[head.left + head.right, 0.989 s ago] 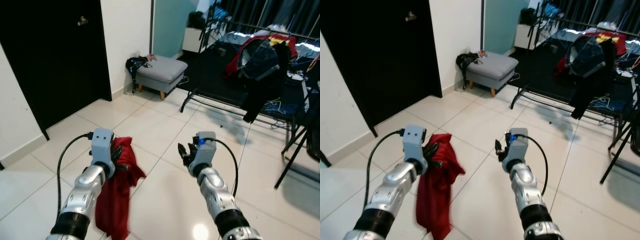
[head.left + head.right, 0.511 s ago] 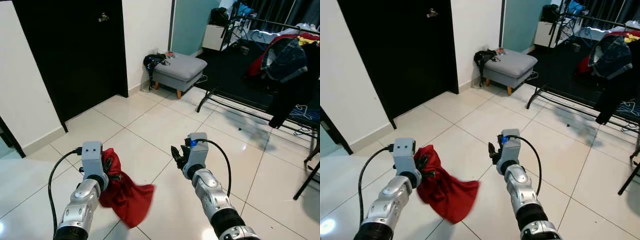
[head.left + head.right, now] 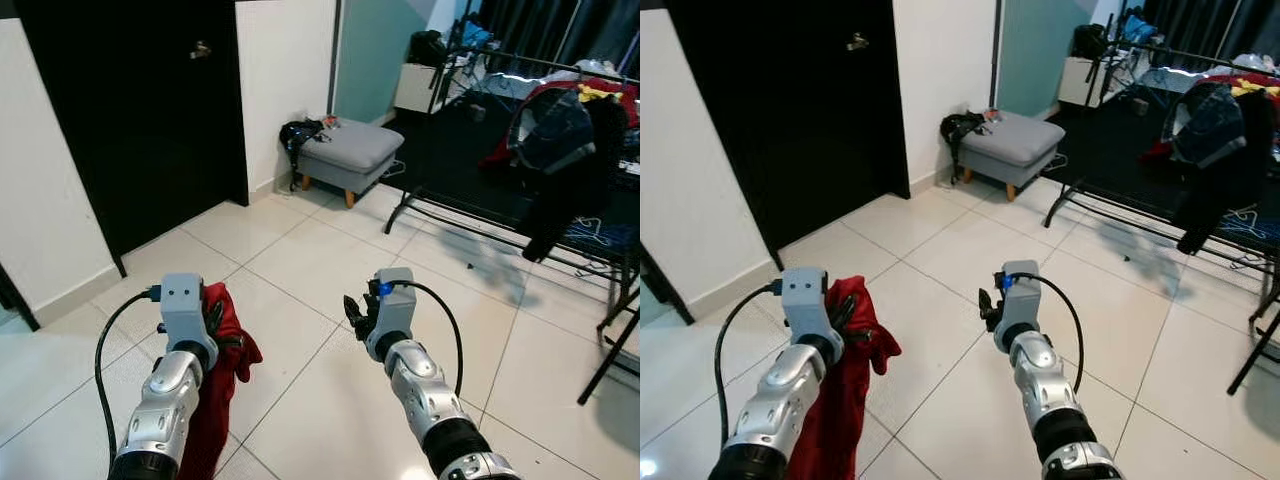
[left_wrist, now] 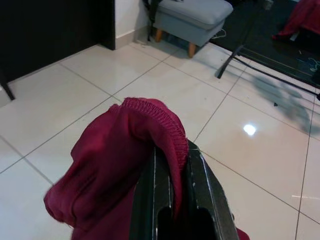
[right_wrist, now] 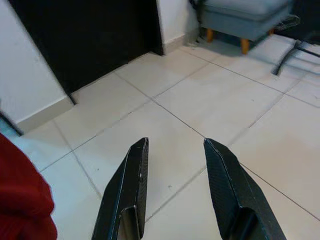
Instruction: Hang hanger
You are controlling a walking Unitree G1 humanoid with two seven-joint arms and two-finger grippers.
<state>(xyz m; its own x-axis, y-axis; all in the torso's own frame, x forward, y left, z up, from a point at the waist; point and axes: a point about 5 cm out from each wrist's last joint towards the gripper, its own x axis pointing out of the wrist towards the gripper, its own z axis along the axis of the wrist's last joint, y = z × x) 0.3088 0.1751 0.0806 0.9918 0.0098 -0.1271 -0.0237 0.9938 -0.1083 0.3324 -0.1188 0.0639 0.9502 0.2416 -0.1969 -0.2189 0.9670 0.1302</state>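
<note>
My left gripper is pinched narrow on a red garment that droops at the lower left of the head view; I cannot make out a hanger inside the cloth. My right gripper is spread wide and holds nothing, raised low in the middle of the frame. The clothes rack, already draped with clothes, stands well apart at the upper right, so I judge crossing the tiled floor and the hanging itself are left.
</note>
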